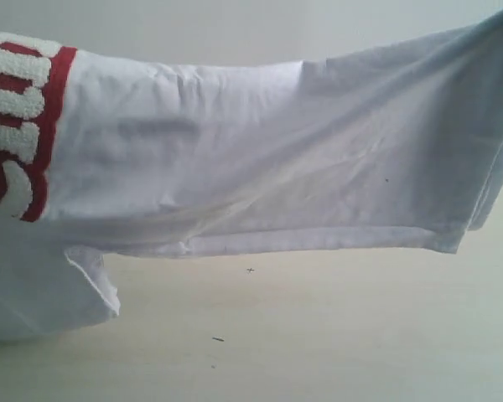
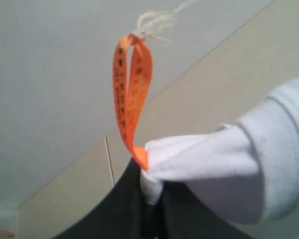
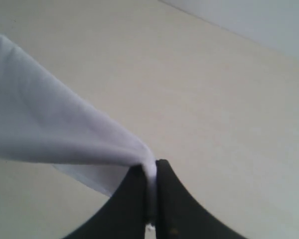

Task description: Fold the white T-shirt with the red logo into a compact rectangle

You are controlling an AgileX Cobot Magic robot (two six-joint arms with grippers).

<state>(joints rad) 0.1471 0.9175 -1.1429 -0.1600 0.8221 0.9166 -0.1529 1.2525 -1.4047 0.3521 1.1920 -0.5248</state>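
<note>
The white T-shirt (image 1: pixel 260 159) hangs stretched across the exterior view, lifted off the pale table (image 1: pixel 318 335), its lower edge nearly level. The red logo (image 1: pixel 21 126) with fluffy white letters shows at the far left edge. Neither gripper shows in the exterior view. In the left wrist view my left gripper (image 2: pixel 152 194) is shut on a bunch of the white T-shirt (image 2: pixel 219 169) by the ribbed collar, with the orange neck tag (image 2: pixel 132 94) sticking up beside it. In the right wrist view my right gripper (image 3: pixel 149 172) is shut on a pinch of the white T-shirt (image 3: pixel 45 129).
One sleeve (image 1: pixel 42 293) hangs down at the lower left and rests on the table. A few small dark specks (image 1: pixel 218 339) lie on the tabletop. A pale wall (image 1: pixel 235 29) stands behind.
</note>
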